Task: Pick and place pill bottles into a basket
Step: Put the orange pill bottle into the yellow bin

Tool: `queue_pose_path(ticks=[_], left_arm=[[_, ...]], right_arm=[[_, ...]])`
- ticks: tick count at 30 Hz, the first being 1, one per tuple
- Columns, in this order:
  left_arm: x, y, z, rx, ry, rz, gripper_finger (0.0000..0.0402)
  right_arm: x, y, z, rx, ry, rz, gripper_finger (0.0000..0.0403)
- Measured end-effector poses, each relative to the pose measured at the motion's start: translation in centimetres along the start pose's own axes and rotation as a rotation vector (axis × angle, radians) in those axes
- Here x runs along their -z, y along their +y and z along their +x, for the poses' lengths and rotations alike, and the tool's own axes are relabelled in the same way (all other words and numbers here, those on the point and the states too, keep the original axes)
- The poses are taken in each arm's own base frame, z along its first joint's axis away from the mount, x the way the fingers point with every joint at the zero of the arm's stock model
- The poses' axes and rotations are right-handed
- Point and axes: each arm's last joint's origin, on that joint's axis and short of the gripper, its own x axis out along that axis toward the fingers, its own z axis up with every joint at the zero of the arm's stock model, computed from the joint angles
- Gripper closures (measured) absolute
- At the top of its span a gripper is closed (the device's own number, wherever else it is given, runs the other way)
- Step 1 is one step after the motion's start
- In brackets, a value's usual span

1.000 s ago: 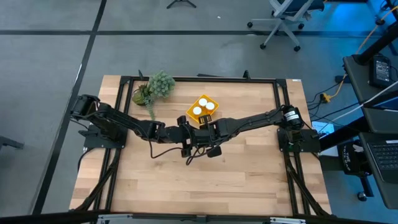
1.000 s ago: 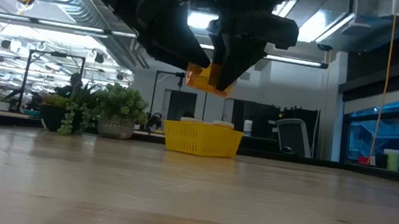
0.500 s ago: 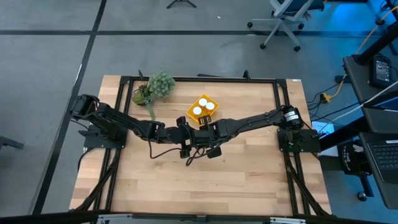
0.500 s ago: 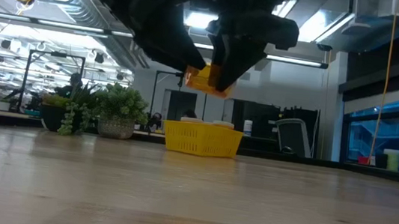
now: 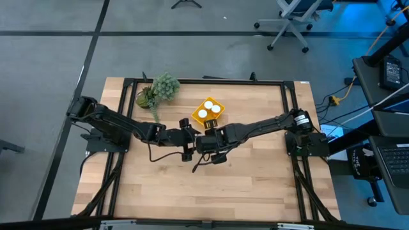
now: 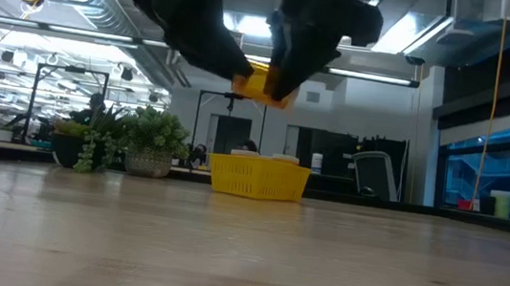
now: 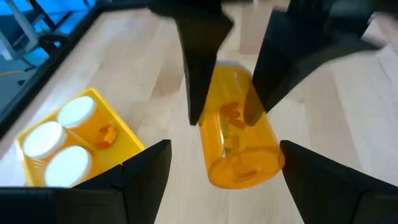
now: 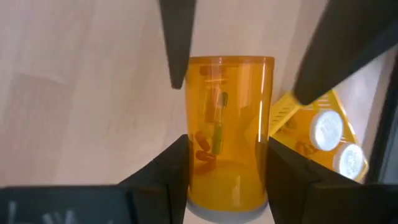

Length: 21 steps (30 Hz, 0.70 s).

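One orange pill bottle (image 8: 227, 124) is up in the air above the middle of the table, and it also shows in the low view (image 6: 257, 83). My right gripper (image 8: 227, 180) is shut on it. My left gripper (image 7: 217, 180) is open and faces the bottle's bare orange base (image 7: 242, 165); its fingers stand on either side of that end without touching. The yellow basket (image 5: 209, 102) rests on the table just beyond, with three white-capped bottles (image 7: 59, 134) upright in it. My right gripper pinches the bottle's round sides (image 8: 193, 158) between its two fingers, at the end nearest my wrist. The fingers come from the table's right and lie along the bottle. The bottle lies about level, lifted clear of the table, its base toward my left gripper.
A green potted plant (image 5: 160, 89) stands at the far left of the table. Both arms meet at the table's middle (image 5: 199, 140). Bare wood (image 5: 211, 191) stretches toward the near edge.
My right gripper has gone up a little and slightly toward the table's left with the bottle, which stays about level. My left gripper has stayed at the bottle's base and risen with it.
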Motion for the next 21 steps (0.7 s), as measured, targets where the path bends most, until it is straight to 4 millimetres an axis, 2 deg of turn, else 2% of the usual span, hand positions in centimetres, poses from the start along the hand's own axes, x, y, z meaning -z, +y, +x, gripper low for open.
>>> queue_pose_path(ticks=[6, 15, 21], left_arm=[[-0.7, 0.2, -0.8, 0.013, -0.040, -0.018, 0.0111], [-0.2, -0.1, 0.5, 0.048, -0.018, -0.085, 0.0111], [0.0, -0.1, 0.6, 0.048, 0.005, -0.136, 0.0111]], right_arm=[[0.1, 0.6, 0.0, 0.009, 0.015, -0.035, 0.0245], [-0.4, 0.9, 0.1, 0.026, -0.022, -0.077, 0.0245], [-0.4, 0.8, 0.1, 0.070, -0.015, -0.063, 0.0245]])
